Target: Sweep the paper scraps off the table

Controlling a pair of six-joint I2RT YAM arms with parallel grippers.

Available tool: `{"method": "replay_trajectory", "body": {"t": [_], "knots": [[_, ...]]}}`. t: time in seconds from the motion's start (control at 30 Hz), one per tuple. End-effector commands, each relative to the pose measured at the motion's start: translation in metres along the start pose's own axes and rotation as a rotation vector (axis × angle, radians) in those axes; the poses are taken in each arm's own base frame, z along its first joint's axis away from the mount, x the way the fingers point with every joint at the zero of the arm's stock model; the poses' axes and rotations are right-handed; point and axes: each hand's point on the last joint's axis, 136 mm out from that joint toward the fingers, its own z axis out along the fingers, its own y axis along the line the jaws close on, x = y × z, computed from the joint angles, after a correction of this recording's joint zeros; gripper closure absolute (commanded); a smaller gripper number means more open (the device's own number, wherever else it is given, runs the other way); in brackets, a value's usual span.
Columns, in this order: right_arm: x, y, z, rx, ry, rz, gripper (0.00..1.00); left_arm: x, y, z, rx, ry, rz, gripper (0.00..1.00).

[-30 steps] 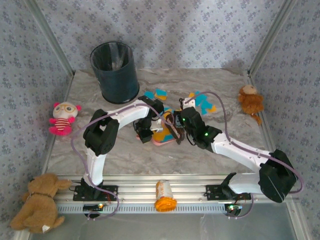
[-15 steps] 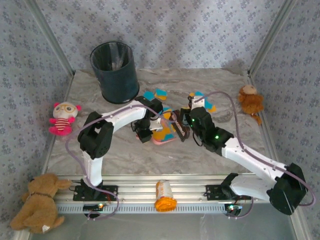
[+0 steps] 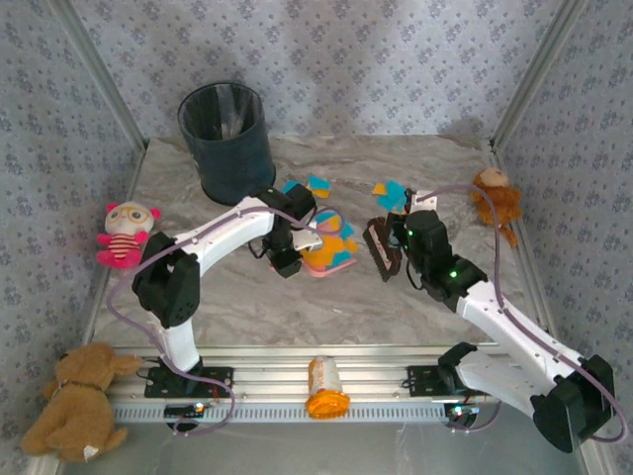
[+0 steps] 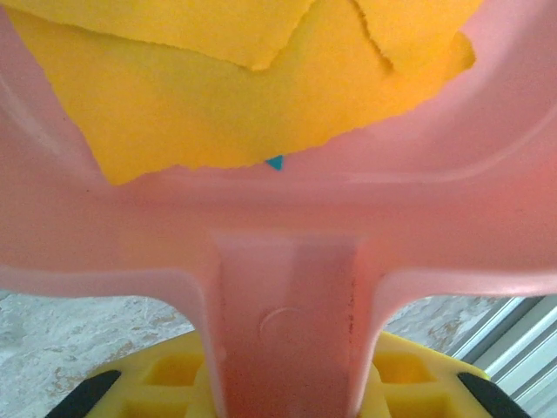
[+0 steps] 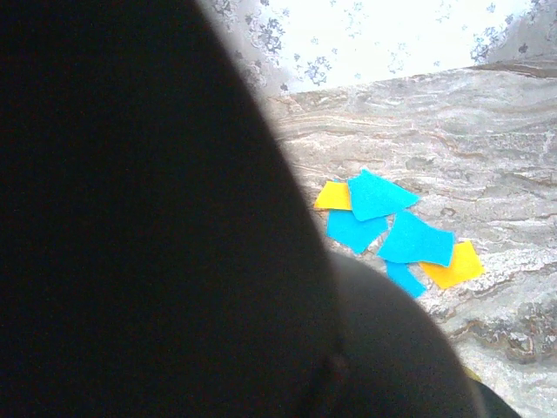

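Observation:
My left gripper (image 3: 302, 244) is shut on the handle (image 4: 287, 322) of a pink dustpan (image 3: 331, 252), which holds orange-yellow and turquoise paper scraps (image 4: 218, 96). To its right, apart from the pan, my right gripper (image 3: 401, 247) is shut on a dark brush (image 3: 381, 250); the brush (image 5: 157, 226) hides its jaws in the right wrist view. More paper scraps (image 3: 391, 194) lie on the table (image 3: 247, 297) just behind the brush, seen as a blue and yellow cluster (image 5: 392, 228). A few more scraps (image 3: 315, 185) lie behind the dustpan.
A dark waste bin (image 3: 227, 141) stands at the back left. A pink doll (image 3: 124, 233) lies at the left edge, a brown lion toy (image 3: 495, 198) at the right, a teddy (image 3: 79, 401) at the near left. An orange bottle (image 3: 326, 386) lies on the front rail.
The right arm has swung the brush to the right, away from the dustpan. The left arm has lifted the dustpan slightly with scraps inside.

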Motion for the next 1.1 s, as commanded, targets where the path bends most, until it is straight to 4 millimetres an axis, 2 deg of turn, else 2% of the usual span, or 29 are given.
{"method": "replay_trajectory", "body": {"t": [0.0, 0.27, 0.57, 0.83, 1.07], "knots": [[-0.005, -0.002, -0.004, -0.016, -0.014, 0.010, 1.00, -0.014, 0.001, -0.030, 0.016, -0.112, -0.043, 1.00], [-0.004, -0.008, -0.002, -0.007, -0.011, 0.023, 1.00, -0.021, 0.004, -0.056, 0.022, -0.154, -0.076, 1.00], [-0.006, -0.007, -0.002, -0.010, -0.014, 0.026, 1.00, -0.034, 0.010, -0.082, 0.079, -0.296, -0.149, 1.00], [-0.005, -0.008, -0.002, -0.009, -0.010, 0.028, 1.00, -0.043, 0.030, -0.099, 0.085, -0.358, -0.256, 1.00], [-0.006, -0.008, -0.002, -0.007, -0.011, 0.026, 1.00, -0.056, 0.045, -0.132, 0.108, -0.460, -0.326, 1.00]]}}
